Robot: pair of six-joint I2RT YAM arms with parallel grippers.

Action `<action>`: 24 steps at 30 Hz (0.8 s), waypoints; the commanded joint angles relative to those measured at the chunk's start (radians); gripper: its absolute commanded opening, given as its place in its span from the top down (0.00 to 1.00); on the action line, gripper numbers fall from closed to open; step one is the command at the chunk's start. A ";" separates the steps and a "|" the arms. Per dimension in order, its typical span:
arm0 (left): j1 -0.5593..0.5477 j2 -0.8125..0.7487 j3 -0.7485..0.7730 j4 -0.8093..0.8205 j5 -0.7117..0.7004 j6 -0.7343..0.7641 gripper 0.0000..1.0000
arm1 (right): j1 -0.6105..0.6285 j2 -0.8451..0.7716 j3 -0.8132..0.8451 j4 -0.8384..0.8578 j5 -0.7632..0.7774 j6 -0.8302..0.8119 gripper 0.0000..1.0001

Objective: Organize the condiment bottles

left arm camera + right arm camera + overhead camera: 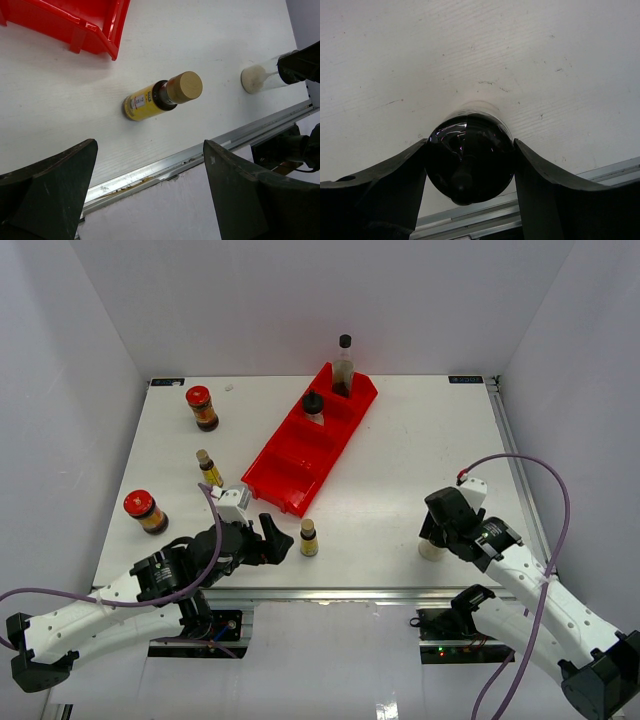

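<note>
My right gripper (470,142) is shut on the black cap of a stubby pale shaker (470,165) near the table's front right edge; its pale base (431,549) shows below the gripper (447,528). My left gripper (150,150) is open and empty, just left of a slim yellow-labelled bottle (150,100) standing at the front (308,537). A second yellow bottle (209,468) stands left of the red tray (275,475). In the tray are a tall clear bottle (343,365) and a black-capped shaker (313,407). Two red-lidded jars (201,407) (145,511) stand at the left.
The tray lies diagonally mid-table; its near compartments hold nothing, and its corner (75,25) shows in the left wrist view. The metal front rail (200,150) runs just below both grippers. The held shaker also shows in the left wrist view (255,78).
</note>
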 commanded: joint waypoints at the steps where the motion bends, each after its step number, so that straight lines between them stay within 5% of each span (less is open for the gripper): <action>1: -0.005 -0.011 0.003 -0.002 -0.008 -0.008 0.02 | -0.001 0.030 0.036 0.115 -0.037 -0.126 0.92; 13: -0.005 -0.017 0.013 -0.014 -0.010 -0.013 0.02 | -0.001 0.393 0.506 0.453 -0.171 -0.571 0.92; 24: -0.006 -0.027 0.012 -0.022 -0.034 -0.023 0.02 | -0.001 0.872 0.949 0.673 -0.300 -0.761 0.92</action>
